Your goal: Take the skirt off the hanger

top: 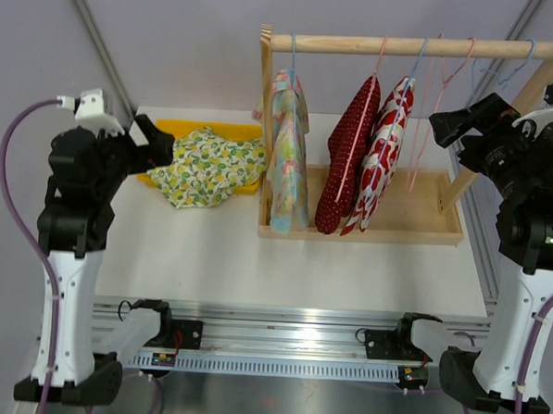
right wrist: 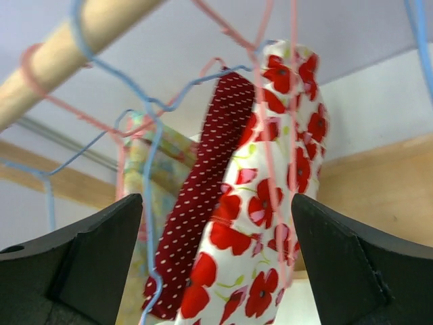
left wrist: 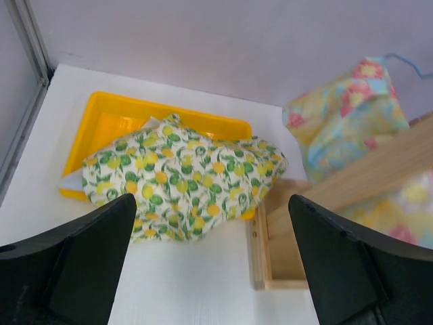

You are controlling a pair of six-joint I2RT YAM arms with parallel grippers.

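one wooden rack [top: 423, 235] stands on the white table [top: 237, 251], with a single round rod [top: 359, 44] across its top. three skirts hang from that rod, each on its own wire hanger: a pastel floral skirt [top: 289, 152] at the left end, a dark red dotted skirt [top: 345, 164] in the middle, and a white poppy skirt [top: 381, 157] just beside it, the two touching. further right on the rod hang several bare wire hangers [top: 423, 122], pink and blue; their exact count cannot be told, as the thin wires overlap.

left of the rack sits one yellow tray [top: 193, 127]. one lemon-print cloth [top: 204, 166] lies crumpled on it and spills over its near and right edges.

there are two arms. the left gripper [top: 155, 143] hovers above the table near the tray, its jaws spread wide with nothing between them; its wrist view looks down on the lemon-print cloth. the right gripper [top: 448, 123] is raised beside the bare hangers, facing the poppy skirt, its jaws also wide apart and gripping nothing.
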